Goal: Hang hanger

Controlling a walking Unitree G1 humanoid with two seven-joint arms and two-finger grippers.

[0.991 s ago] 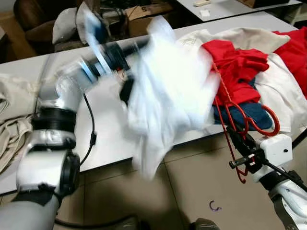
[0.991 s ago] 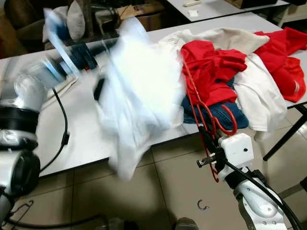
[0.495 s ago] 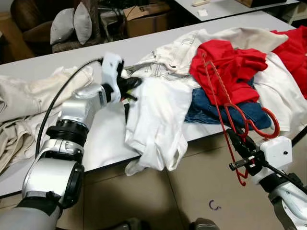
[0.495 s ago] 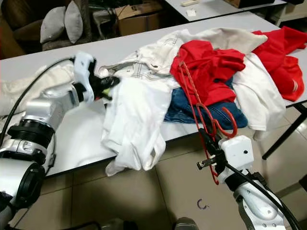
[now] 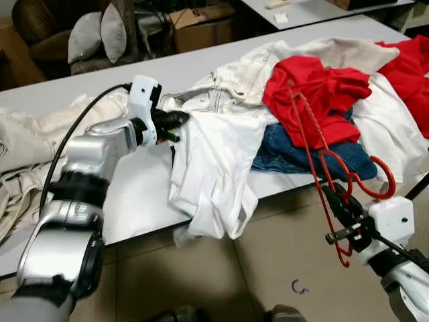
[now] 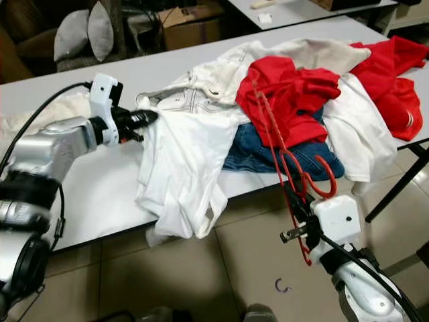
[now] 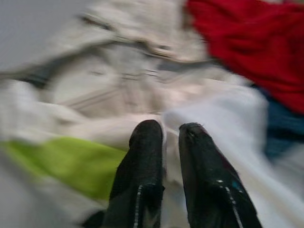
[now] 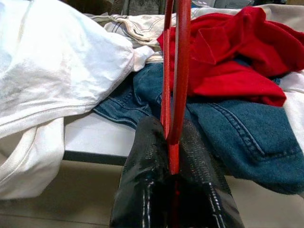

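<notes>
Your long grey table (image 5: 144,181) carries a heap of soft clothes: red fabric (image 5: 315,90), folded denim (image 5: 301,153), and a limp white shirt (image 5: 214,168) drooping over the edge. Your left gripper (image 5: 179,121) is open at that shirt's edge, having settled lower than half a second ago. Your right gripper (image 5: 337,201) clamps the thin red wire hanger (image 5: 318,151) beside the table, barely shifted.

Grey cushions (image 5: 97,35), cardboard box (image 5: 201,23), tiled floor (image 5: 268,268)
</notes>
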